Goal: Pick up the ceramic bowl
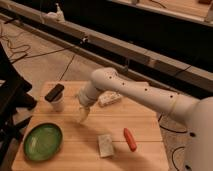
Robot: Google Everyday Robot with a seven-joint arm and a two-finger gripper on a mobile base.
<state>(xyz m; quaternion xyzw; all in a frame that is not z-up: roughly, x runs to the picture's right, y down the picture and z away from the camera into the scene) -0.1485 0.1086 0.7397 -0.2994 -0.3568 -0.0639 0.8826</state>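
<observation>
One white, smooth-shelled robot arm (145, 96) reaches from the right across a rectangular table (80, 152) of pale wooden slats with visible lengthwise grain. Its gripper (83, 115), a pale tapering piece pointing downward, hangs over the left-centre of the tabletop, just right of a small white cup (57, 104); whether the gripper is open or closed cannot be told from this view, and nothing is seen in its hold. The ceramic bowl (43, 142), wide, shallow and round with a glossy green glaze and a darker green rim, rests upright on the front-left corner of the table, apart from the gripper and below-left of it. The cup stands behind the bowl, near the left edge, with a flat dark oblong object (54, 92) lying tilted across its mouth. A pale, matte, roughly rectangular block (105, 145) lies near the front edge, right of the bowl. Beside it, further right, lies a slim, elongated red-orange item (130, 139) with rounded ends. A crumpled whitish packet (110, 98) sits at the back of the table, partly hidden by the arm. Dark cables (20, 50) trail over the grey floor behind the table
</observation>
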